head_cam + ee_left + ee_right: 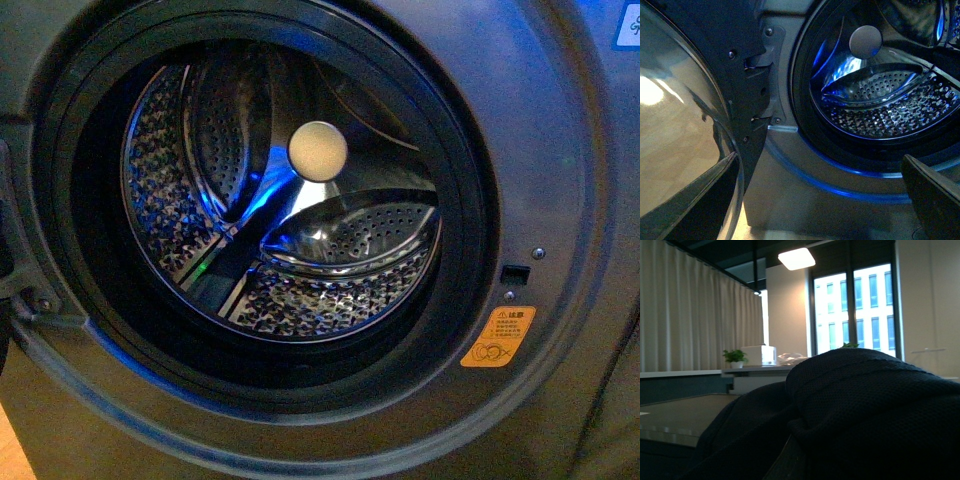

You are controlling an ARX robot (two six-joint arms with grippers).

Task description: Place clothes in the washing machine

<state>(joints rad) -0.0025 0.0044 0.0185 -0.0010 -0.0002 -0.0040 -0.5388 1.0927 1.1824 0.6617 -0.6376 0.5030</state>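
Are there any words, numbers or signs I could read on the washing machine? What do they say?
Orange sticker on the washing machine front, beside the porthole: a small triangle sign and tiny print, too blurred to read.
Blue and white label at the machine's top corner: cut off by the picture edge, unreadable.
Nothing else shows any writing.

Orange sticker (498, 336) on washing machine (560, 150): print illegible.
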